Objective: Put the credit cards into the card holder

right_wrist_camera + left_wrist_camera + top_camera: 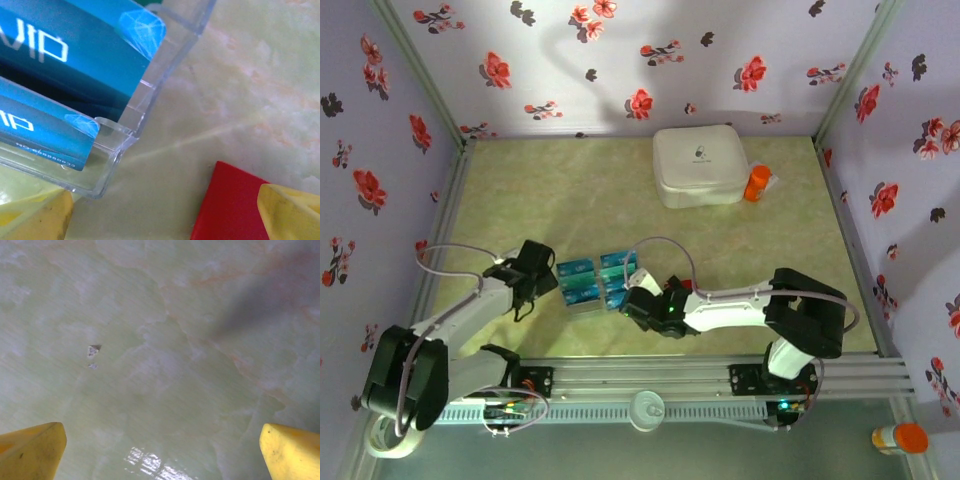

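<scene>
The left gripper (161,440) and right gripper (165,200) are open, empty. Blue credit cards (60,55) stand in a clear rack (150,95), the red card holder (227,205) just beside. Next, I think: grab the rack and move it toward the back.

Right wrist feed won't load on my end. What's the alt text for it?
Blue cards printed VIP stand in a clear tray at the upper left, on a green marbled table. A corner of the red wallet lies at the bottom right, apart from the tray, partly behind one yellow fingertip of the open right claw.
</scene>
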